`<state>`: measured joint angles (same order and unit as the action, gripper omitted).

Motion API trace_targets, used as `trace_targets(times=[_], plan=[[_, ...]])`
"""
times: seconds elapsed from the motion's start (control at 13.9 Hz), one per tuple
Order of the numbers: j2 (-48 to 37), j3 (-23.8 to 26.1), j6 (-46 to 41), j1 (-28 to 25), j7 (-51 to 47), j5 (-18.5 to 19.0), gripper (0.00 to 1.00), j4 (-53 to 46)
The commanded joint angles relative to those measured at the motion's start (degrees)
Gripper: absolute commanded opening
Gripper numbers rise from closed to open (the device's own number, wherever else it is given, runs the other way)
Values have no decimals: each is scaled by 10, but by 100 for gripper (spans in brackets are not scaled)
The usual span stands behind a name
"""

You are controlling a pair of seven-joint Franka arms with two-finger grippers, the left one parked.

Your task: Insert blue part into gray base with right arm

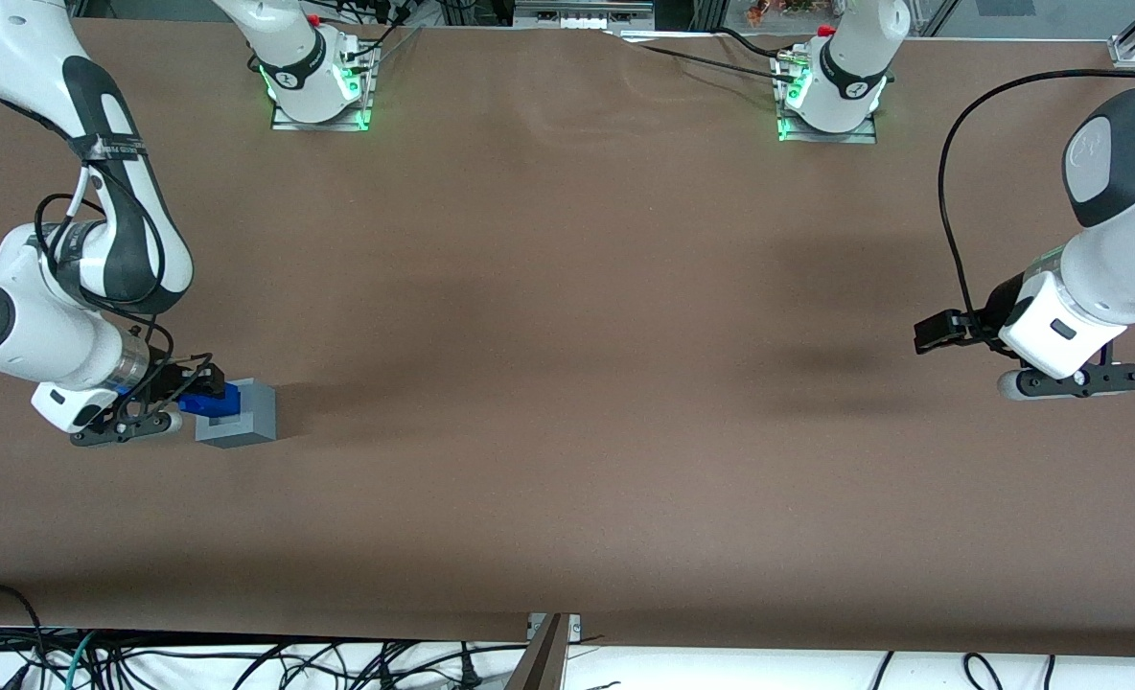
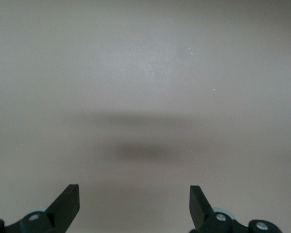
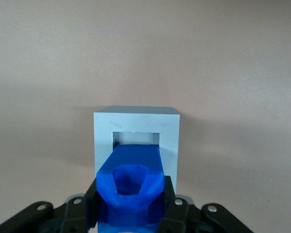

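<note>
The gray base [image 1: 240, 415] is a light-gray cube on the brown table toward the working arm's end. In the right wrist view the gray base [image 3: 136, 127] shows its square recess. My right gripper [image 1: 205, 389] is shut on the blue part [image 1: 215, 400] and holds it at the base, its leading end reaching into the recess. In the right wrist view the blue part [image 3: 132, 179] sits between the gripper [image 3: 131, 206] fingers, its straight end lying in the recess opening.
The brown table [image 1: 567, 383] stretches wide toward the parked arm's end. The two arm mounts [image 1: 320, 91] stand at the table's edge farthest from the front camera. Cables lie below the table's near edge.
</note>
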<state>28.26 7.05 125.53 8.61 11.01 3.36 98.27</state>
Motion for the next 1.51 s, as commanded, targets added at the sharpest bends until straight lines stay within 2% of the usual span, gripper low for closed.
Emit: trace_targets(times=[0.0, 0.72, 0.79, 0.86, 0.93, 1.08, 1.44], plan=[[33, 1, 20, 3, -15, 11, 21, -12], [62, 0, 20, -2, -19, 8, 21, -45], [62, 1, 20, -3, -19, 6, 37, -45], [61, 0, 20, -3, -20, 6, 95, -45], [59, 0, 20, -2, -21, 5, 100, -45], [46, 0, 10, -1, -38, 5, 100, -45], [-32, 3, -118, -1, -59, 10, 100, -61]])
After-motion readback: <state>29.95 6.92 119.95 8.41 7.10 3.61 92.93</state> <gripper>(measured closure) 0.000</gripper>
